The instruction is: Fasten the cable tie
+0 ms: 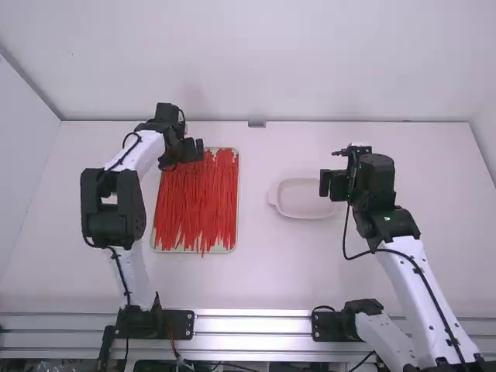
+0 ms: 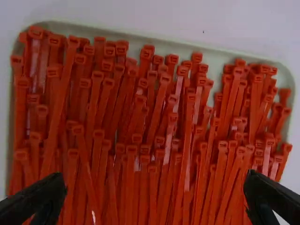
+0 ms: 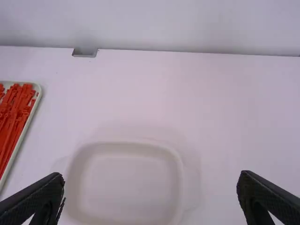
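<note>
Your left gripper [image 1: 188, 149] hangs over the far end of the tray [image 1: 235, 194], its fingers spread wide and empty. I'd judge it is set there to drop onto a single tie. The ties [image 1: 198, 203] lie in a loose red heap that fills the tray, their heads bunched toward one short rim, so singling one out looks like the hard part. Right of the tray and apart from it sits a white dish [image 1: 279, 203], probably waiting for the fastened tie. Your right gripper [image 1: 335, 184] hovers at the dish's right side, also wide open and holding nothing. Count: two grippers, one tray, one dish, and more ties than you can number.
</note>
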